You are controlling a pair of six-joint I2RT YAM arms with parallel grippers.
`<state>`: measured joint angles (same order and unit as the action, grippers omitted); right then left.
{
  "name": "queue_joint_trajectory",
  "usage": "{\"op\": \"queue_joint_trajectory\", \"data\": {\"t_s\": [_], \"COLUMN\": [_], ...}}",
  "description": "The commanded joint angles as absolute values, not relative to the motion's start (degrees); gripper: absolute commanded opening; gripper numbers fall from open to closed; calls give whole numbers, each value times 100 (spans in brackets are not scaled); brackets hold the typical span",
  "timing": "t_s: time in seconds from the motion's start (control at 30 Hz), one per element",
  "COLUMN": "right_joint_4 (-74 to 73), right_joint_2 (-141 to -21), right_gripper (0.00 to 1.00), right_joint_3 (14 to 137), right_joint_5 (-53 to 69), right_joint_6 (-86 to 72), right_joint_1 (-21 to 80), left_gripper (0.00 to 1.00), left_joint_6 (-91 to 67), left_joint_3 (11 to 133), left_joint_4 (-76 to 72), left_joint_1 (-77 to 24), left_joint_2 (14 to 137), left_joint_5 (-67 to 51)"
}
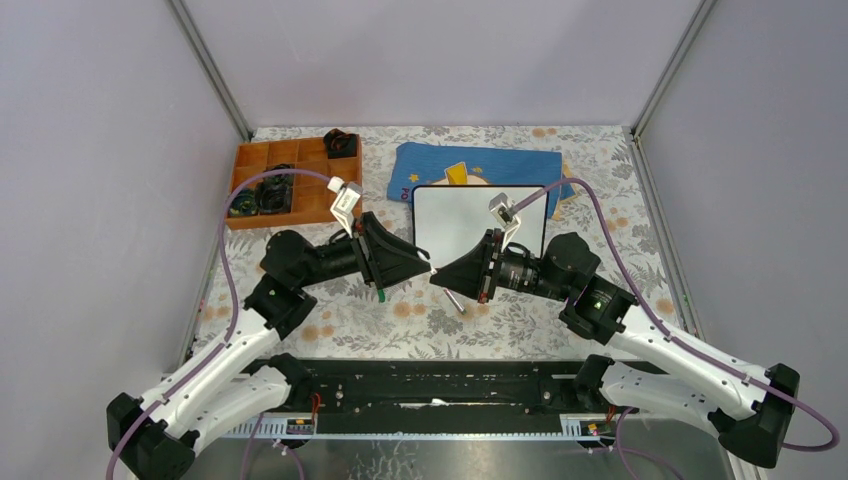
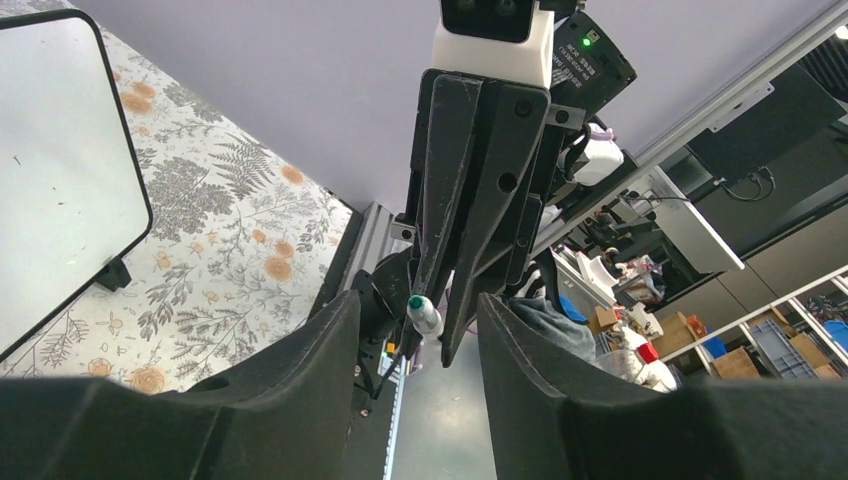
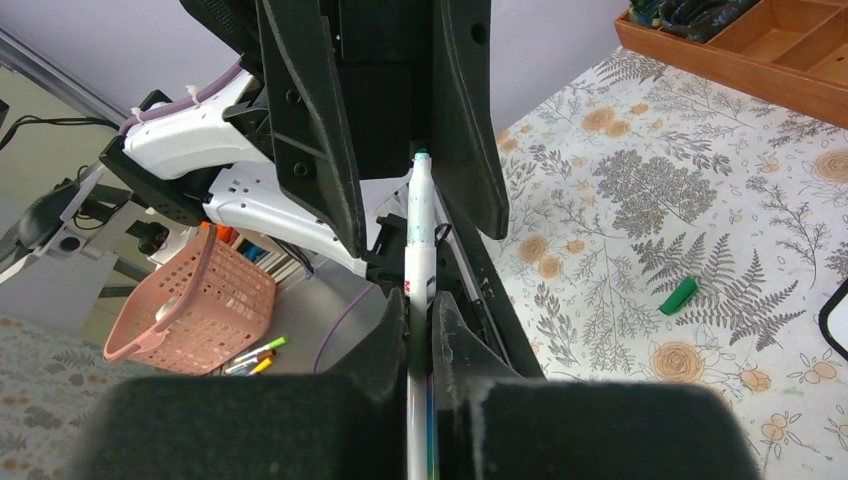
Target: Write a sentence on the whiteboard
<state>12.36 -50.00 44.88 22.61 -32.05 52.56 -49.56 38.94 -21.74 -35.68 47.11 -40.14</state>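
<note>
The whiteboard (image 1: 478, 222) stands at the table's middle back, its face blank; no green sentence shows on it. It also shows in the left wrist view (image 2: 50, 170). My right gripper (image 3: 420, 300) is shut on a white marker (image 3: 420, 240) with its green tip bare. My left gripper (image 2: 418, 310) is open, its fingers (image 3: 310, 150) on either side of the marker tip (image 2: 423, 315) without touching it. In the top view both grippers meet tip to tip in front of the board, left (image 1: 425, 264) and right (image 1: 440, 279). A green cap (image 3: 679, 295) lies on the floral cloth (image 1: 381, 295).
A wooden compartment tray (image 1: 290, 180) with black items sits at the back left. A blue cloth with yellow print (image 1: 480, 165) lies behind the board. A pink basket (image 3: 190, 300) stands off the table's near edge.
</note>
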Motion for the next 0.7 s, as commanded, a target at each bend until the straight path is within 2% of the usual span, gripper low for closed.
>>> {"op": "queue_joint_trajectory", "data": {"t_s": [0.0, 0.13, 0.3, 0.43, 0.5, 0.53, 0.67], "right_joint_4": [1602, 1616, 1600, 1590, 1589, 1584, 1637], "right_joint_2": [-5001, -5018, -5010, -4988, -4976, -4963, -4911], "right_gripper": [0, 0, 0, 0, 0, 0, 2], "right_joint_3": [4738, 4738, 4729, 4707, 4696, 4694, 4665], "right_joint_5": [2404, 2421, 2425, 2419, 2407, 2397, 2337], "right_joint_6": [-3261, -3270, -3266, -3262, -3261, -3261, -3349], "right_joint_1": [5242, 5244, 5249, 5243, 5242, 5250, 5254], "left_gripper": [52, 45, 31, 16, 3, 0, 0], "left_joint_6": [-5023, -5060, -5058, -5062, -5071, -5076, -5126], "left_joint_3": [3853, 3831, 3831, 3816, 3808, 3809, 3748], "left_joint_4": [-2681, -2751, -2777, -2810, -2823, -2823, -2873], "left_joint_1": [-3653, -3721, -3794, -3828, -3844, -3849, -3866], "left_joint_2": [4744, 4765, 4789, 4781, 4768, 4767, 4665], "left_joint_5": [-4124, -4074, -4056, -4051, -4047, -4037, -3821]}}
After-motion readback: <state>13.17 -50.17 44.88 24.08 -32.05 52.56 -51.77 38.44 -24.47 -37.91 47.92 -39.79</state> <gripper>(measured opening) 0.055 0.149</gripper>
